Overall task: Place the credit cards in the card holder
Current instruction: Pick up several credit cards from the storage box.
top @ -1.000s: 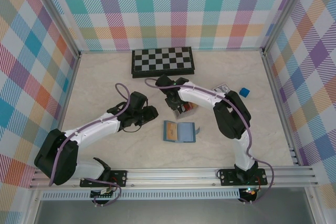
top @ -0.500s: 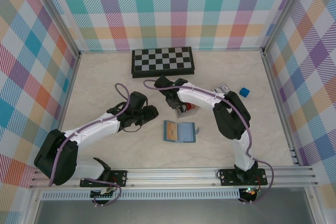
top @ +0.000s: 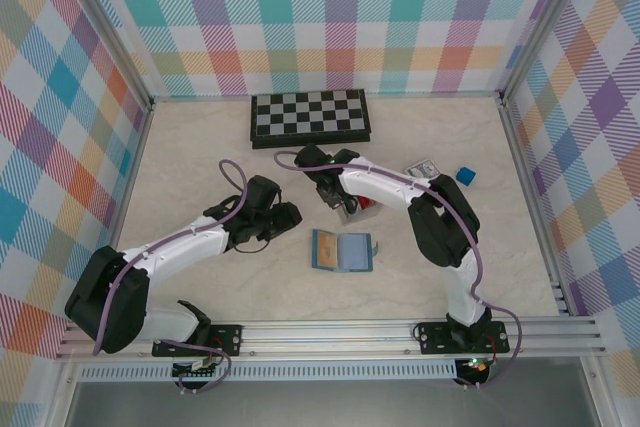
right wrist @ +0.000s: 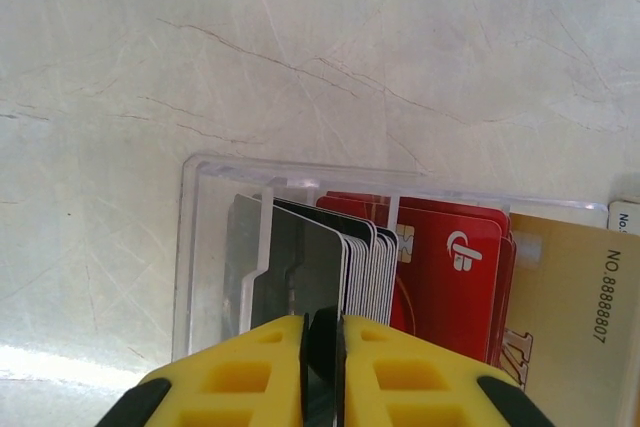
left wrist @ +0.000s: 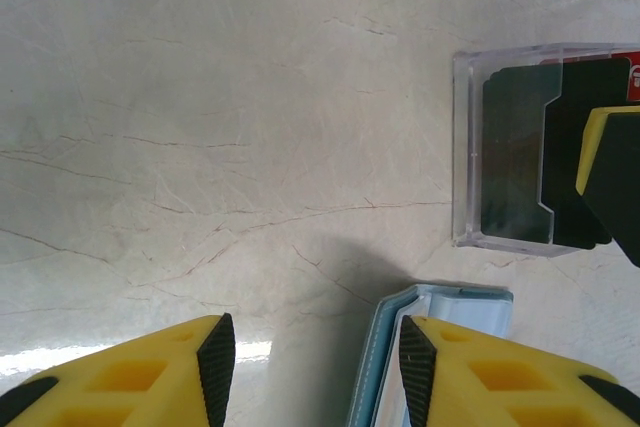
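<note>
Left end effector (left wrist: 310, 362): half open, empty.
Card holder (top: 342, 251): open, at 6 o'clock of the clear box (left wrist: 462, 147).
Clear box: grey cards (right wrist: 300, 267), then red and tan credit cards (right wrist: 450, 267).
Right end effector (right wrist: 322, 347): jaws nearly together over the grey cards; we cannot tell any hold.
Surface (top: 190, 157): pale marble; plaid walls (top: 340, 17).

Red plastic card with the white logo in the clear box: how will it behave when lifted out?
The red plastic card looks thin and flat, so probably light and fairly stiff. Packed against other cards in the clear plastic box, it may drag neighbours along.
</note>
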Available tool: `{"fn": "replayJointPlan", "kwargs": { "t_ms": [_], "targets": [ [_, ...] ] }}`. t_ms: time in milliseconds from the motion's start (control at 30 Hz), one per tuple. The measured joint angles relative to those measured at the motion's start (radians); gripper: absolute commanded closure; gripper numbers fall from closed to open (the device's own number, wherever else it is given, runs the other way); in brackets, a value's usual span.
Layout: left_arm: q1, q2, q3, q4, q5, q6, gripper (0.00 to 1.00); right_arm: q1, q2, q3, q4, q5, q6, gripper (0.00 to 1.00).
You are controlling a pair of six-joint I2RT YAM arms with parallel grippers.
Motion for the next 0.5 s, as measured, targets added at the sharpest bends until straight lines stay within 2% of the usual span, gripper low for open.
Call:
{"fn": "replayJointPlan", "kwargs": {
  "t_ms": [67,500],
  "targets": [
    [0.000,0.000,-0.002,0.000,0.000,0.000,0.51,0.000,-0.003,0.000,-0.002,-0.001,0.000,0.89],
    [0.000,0.002,-0.002,0.000,0.010,0.000,0.51,-0.003,-0.056,-0.001,-0.013,-0.046,0.001,0.93]
  ]
}}
